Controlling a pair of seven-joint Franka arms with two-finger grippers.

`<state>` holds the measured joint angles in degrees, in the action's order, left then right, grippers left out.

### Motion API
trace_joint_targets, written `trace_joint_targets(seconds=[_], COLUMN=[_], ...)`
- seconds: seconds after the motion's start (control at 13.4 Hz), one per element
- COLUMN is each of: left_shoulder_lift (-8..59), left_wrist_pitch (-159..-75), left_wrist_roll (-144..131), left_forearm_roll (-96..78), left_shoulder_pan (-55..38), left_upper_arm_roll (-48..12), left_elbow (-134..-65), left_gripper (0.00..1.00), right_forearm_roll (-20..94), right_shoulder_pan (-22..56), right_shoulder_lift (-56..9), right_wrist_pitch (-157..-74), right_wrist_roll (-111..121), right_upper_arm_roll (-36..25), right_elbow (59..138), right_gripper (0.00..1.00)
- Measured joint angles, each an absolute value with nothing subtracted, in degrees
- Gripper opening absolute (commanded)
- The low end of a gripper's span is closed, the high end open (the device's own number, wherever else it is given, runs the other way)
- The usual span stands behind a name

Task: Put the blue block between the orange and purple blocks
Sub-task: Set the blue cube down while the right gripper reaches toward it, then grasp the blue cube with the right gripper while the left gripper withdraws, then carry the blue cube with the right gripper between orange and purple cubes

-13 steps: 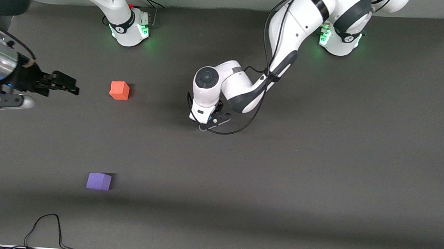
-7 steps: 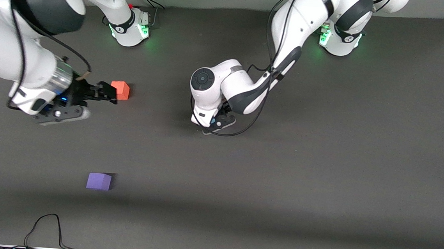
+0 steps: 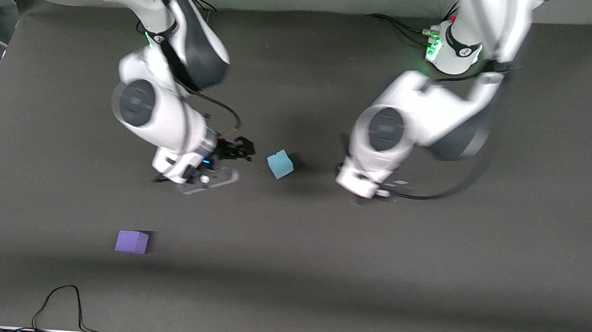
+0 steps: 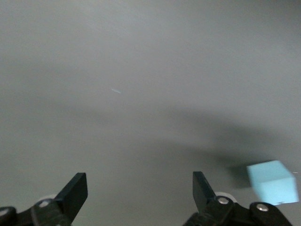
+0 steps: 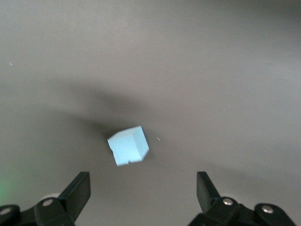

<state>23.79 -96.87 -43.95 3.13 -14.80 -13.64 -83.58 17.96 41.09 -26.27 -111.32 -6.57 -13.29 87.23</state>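
A: While the small light-blue matte cube (image 3: 280, 164) rests on the dark grey table mat (image 3: 424, 274), between both arms, what can fail?

B: Orange cube is hidden. Right gripper (image 3: 234, 148) and left gripper (image 4: 140, 192) hang spread, empty; a skewed approach may nudge it away from the violet-purple cube (image 3: 132, 241).

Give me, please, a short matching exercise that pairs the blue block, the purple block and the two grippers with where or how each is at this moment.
Things:
1. blue block
2. purple block
3. right gripper
4. left gripper

States:
A. open, beside the blue block, toward the right arm's end
B. on the table between the two grippers
C. nearest the front camera
D. open, nothing between its fingers

Pairs: 1-B, 2-C, 3-A, 4-D
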Motion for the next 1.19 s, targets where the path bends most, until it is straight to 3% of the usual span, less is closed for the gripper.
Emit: trace_joint_targets(seconds=[0.22,0.45,1.04,1.19], left_shoulder_lift=[15.9,12.0,3.1,1.3], left_wrist_pitch=[-96.3,-96.5,-97.4,-95.9], left_wrist_roll=[-27.0,-19.3,-10.4,-9.1], left_forearm_roll=[1.4,1.3,6.8,6.9], left_shoulder_pan=[-1.3,5.7,8.0,8.0], left_upper_arm_roll=[-13.5,-13.5,-14.0,-13.9], left_elbow=[-89.9,-93.8,-101.2,-101.6], left_gripper=[1.00,1.00,1.00,1.00], right_forearm_roll=[18.0,17.7,12.7,12.7], right_shoulder_pan=[47.2,51.3,52.7,53.0], right_shoulder_lift=[-33.5,-38.5,-40.3,-40.3], right_wrist_pitch=[-119.4,-124.4,-126.5,-128.5], right_wrist_roll=[-6.8,-6.9,-5.5,-5.4], right_upper_arm_roll=[-13.2,-13.3,-13.5,-13.5], right_elbow=[87.7,88.7,93.6,95.9], right_gripper=[0.99,0.99,0.93,0.82])
